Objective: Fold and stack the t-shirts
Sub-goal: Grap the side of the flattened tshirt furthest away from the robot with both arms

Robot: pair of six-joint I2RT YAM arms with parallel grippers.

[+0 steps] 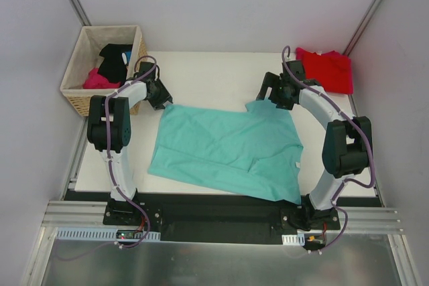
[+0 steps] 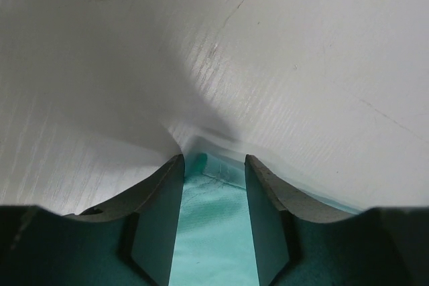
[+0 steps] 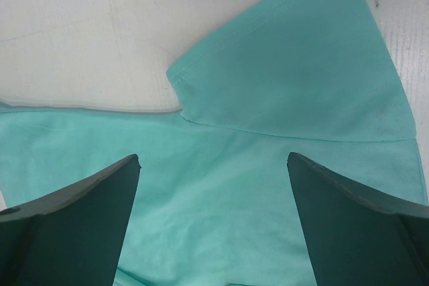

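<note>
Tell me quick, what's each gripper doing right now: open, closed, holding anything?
Left gripper: open, jaws astride an edge of the teal shirt, not clamped.
Right gripper: wide open over the teal shirt, holding nothing.

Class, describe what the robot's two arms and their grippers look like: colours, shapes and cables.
Both the left arm and right arm have white links, bulky black joints and a purple cable looping alongside. The left gripper and right gripper each have two dark, tapering fingers.

Dark jaws flanking teal t-shirt (image 2: 211, 232) corner, white table (image 2: 301, 65) beyond
</note>
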